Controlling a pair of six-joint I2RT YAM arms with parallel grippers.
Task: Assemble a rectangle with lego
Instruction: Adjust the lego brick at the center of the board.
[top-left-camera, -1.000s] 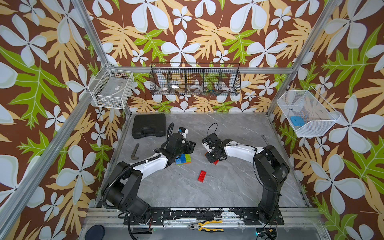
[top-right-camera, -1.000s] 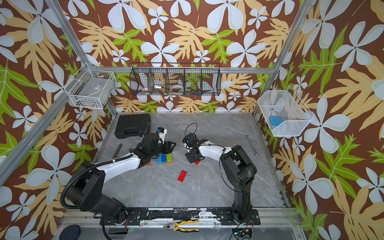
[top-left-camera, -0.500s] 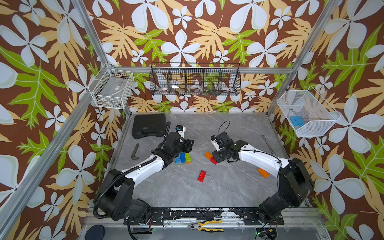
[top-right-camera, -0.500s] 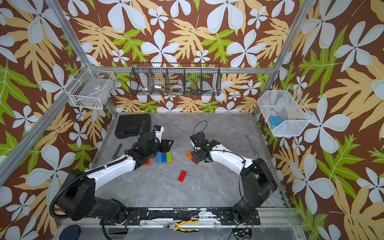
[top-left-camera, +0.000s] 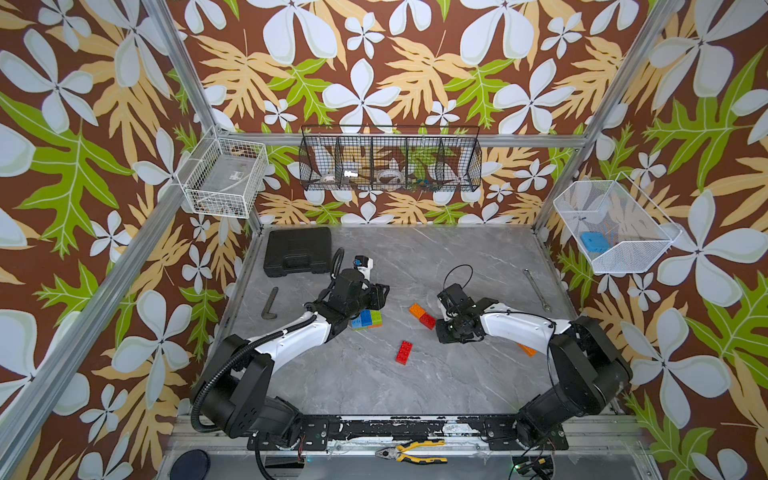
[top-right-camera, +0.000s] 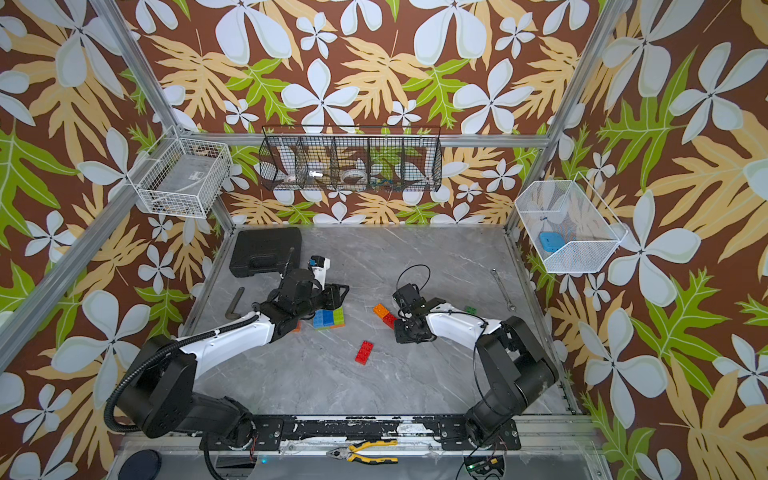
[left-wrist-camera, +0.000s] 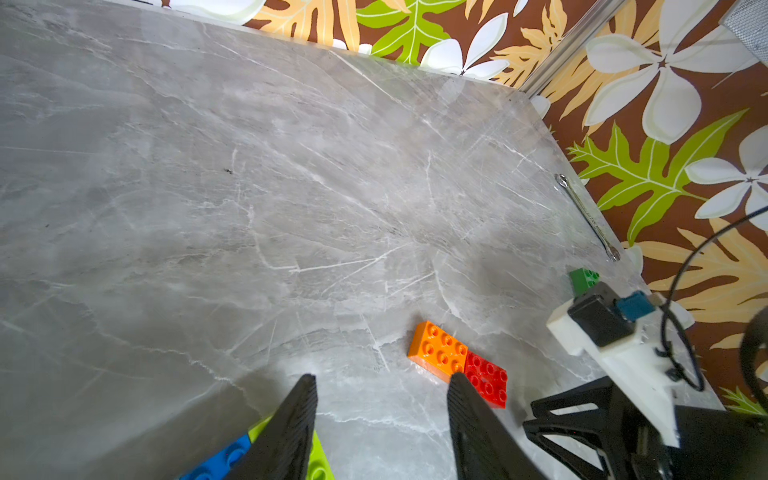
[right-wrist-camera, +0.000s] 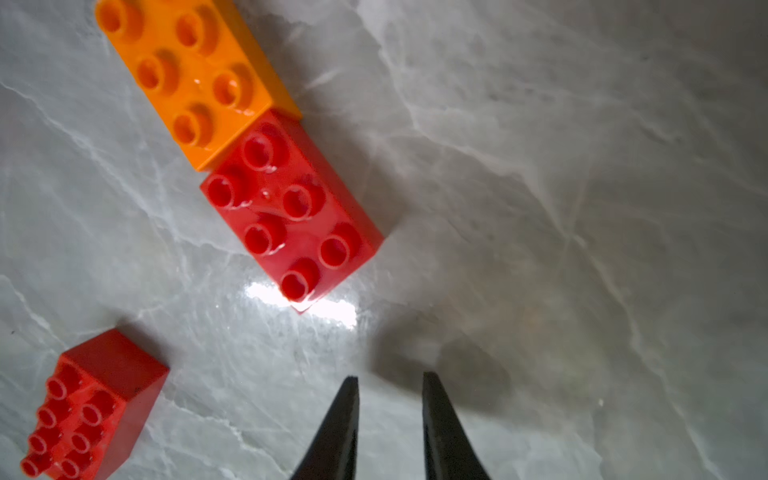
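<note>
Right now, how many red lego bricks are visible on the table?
2. One red brick touches the orange brick end to end; the lone red brick lies apart, between the left arm and right arm, which may hide others.

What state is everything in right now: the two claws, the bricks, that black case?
left gripper: open, nothing between its jaws.
right gripper: narrowly open, nothing between its jaws.
blue-and-lime block: bricks side by side, lying flat.
orange brick: studs up, end against the red brick.
red brick: studs up, touching the orange brick.
lone red brick: flat, studs up, apart from the others.
black case: shut.
</note>
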